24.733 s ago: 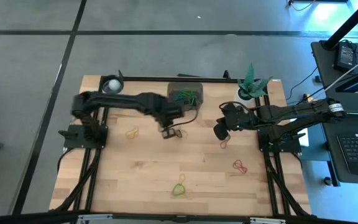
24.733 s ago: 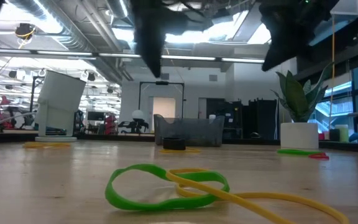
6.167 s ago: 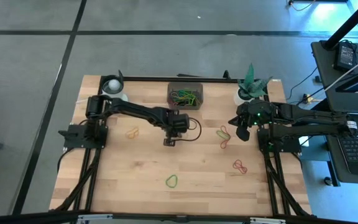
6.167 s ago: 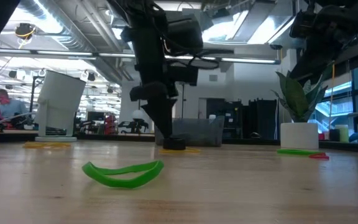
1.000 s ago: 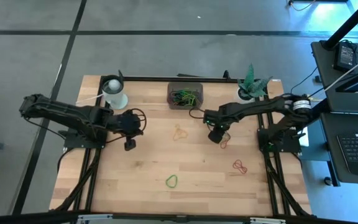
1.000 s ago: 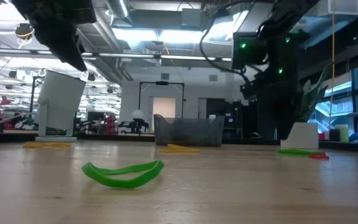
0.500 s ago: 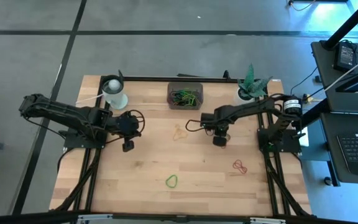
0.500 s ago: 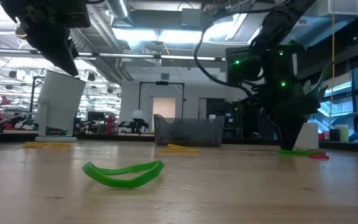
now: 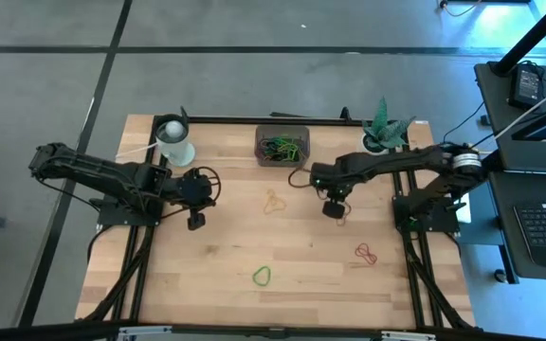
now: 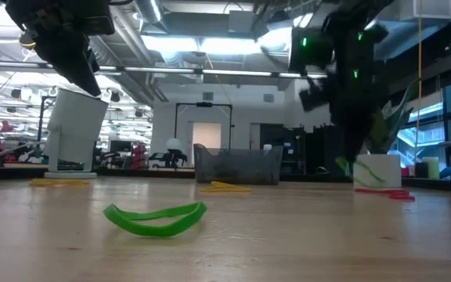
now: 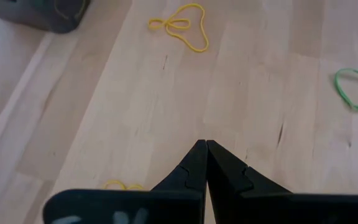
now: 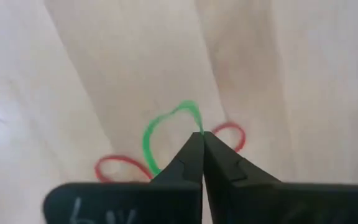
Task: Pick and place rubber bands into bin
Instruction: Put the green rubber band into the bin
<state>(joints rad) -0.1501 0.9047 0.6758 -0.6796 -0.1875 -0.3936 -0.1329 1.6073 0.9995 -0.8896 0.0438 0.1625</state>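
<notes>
Green band (image 12: 157, 134) is hanging pinched in the right gripper (image 12: 201, 138), right of the bin (image 9: 282, 144); left gripper (image 11: 205, 146) is idling, jaws together.

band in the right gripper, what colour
Green band, clearest in the right wrist view.

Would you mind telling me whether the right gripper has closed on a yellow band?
No, the right gripper is shut on a green band, with a red band lying beneath it.
</notes>
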